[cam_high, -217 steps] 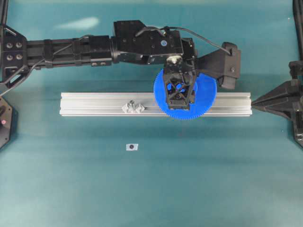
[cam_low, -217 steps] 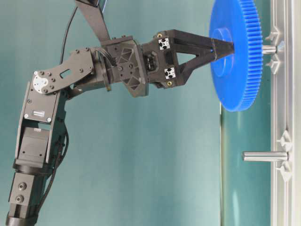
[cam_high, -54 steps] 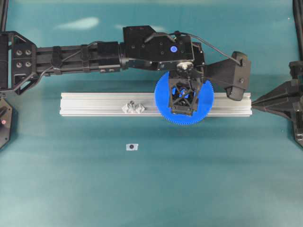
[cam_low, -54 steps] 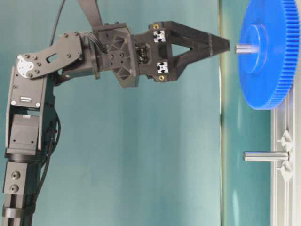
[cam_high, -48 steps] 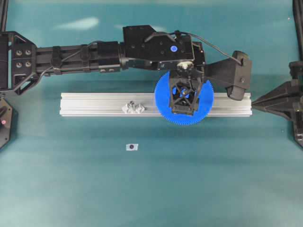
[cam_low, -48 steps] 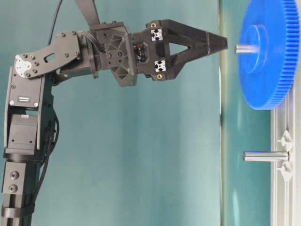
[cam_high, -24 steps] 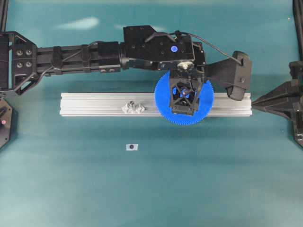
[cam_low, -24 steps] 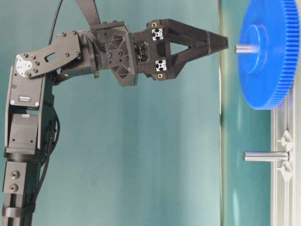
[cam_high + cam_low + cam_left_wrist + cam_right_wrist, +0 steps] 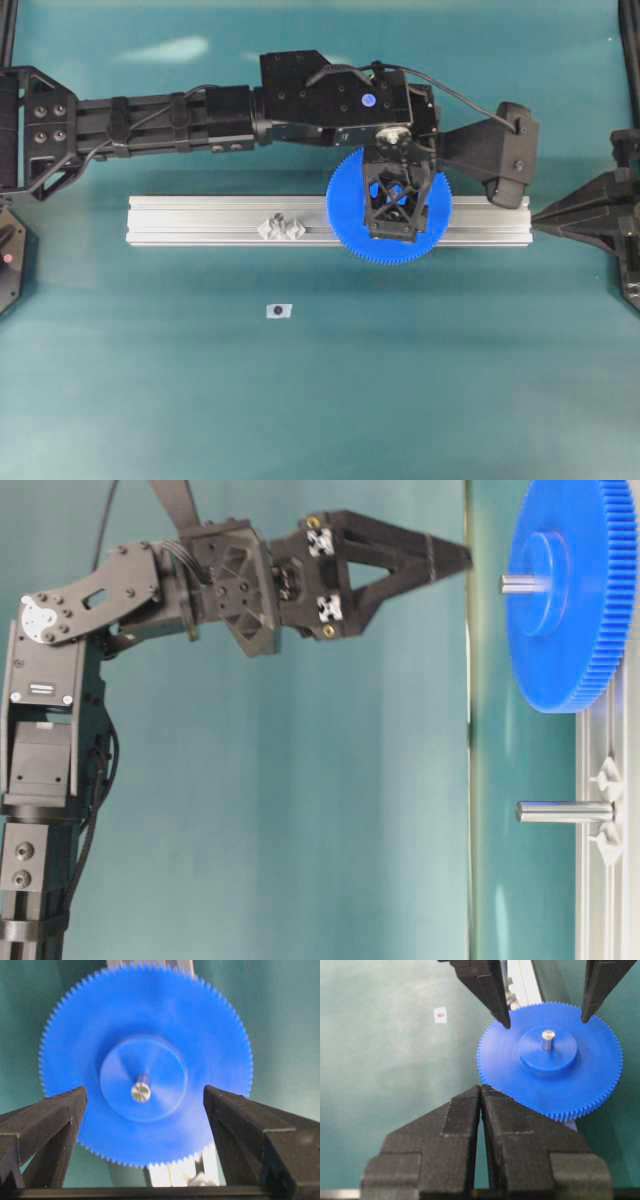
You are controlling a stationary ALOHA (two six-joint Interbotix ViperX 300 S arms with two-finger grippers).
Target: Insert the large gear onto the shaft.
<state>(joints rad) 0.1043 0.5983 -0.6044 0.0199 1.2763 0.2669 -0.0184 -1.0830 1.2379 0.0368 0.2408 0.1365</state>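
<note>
1. Overhead: we see the large gear [image 9: 389, 206] lying flat on the grooved rail [image 9: 200, 220], which rests on the teal counter [image 9: 320, 400]. The left gripper [image 9: 392, 208] hangs directly above it. A second peg [image 9: 281, 225] stands further left on the rail; a small white tag [image 9: 279, 311] lies on the counter in front.
2. Table-level: the gear [image 9: 565, 590] sits on the shaft [image 9: 517, 583], whose tip pokes out past the hub. The left gripper [image 9: 462, 556] is clear of the gear, a gap between.
3. Left wrist: the jaws stand wide open, empty, flanking the gear [image 9: 145, 1065]; the shaft end [image 9: 141, 1092] shows at the hub centre.
4. Right wrist: the right gripper [image 9: 480, 1091] has its jaws pressed together, empty, near the gear's edge [image 9: 550, 1057].
</note>
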